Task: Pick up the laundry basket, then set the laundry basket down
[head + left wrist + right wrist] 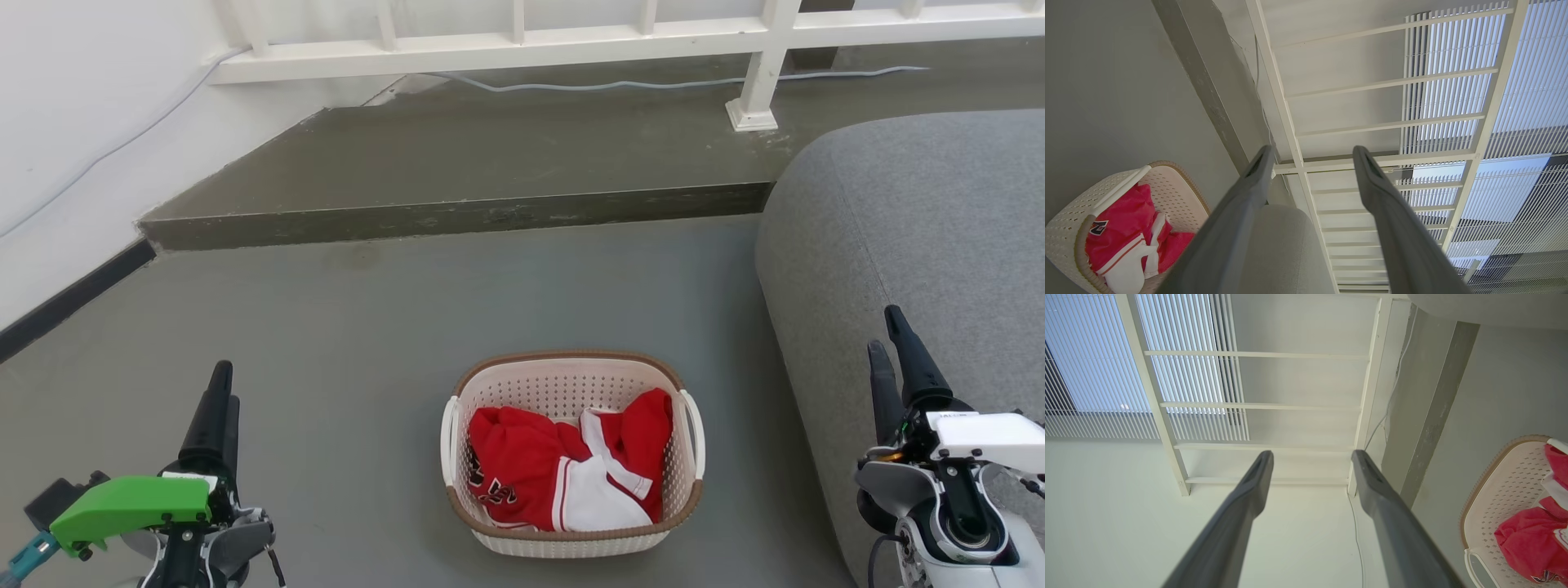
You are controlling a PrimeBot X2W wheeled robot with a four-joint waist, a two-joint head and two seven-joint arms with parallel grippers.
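The laundry basket (563, 384), cream with perforated walls, a brown rim and white side handles, stands on the grey floor low in the middle of the head view. A red and white garment (522, 457) lies inside it. My left gripper (222, 384) is off to the basket's left and my right gripper (885, 328) off to its right, both apart from it. In the left wrist view the left gripper (1312, 153) is open with nothing between its fingers, and the basket (1065, 232) sits at lower left. The right gripper (1311, 456) is open too, with the basket (1502, 490) at the right edge.
A grey upholstered seat (914, 229) bulges in on the right, close behind my right gripper. A raised dark step (490, 216) runs across beyond the basket, with a white railing (522, 41) and a cable on it. A white wall (65, 122) closes the left.
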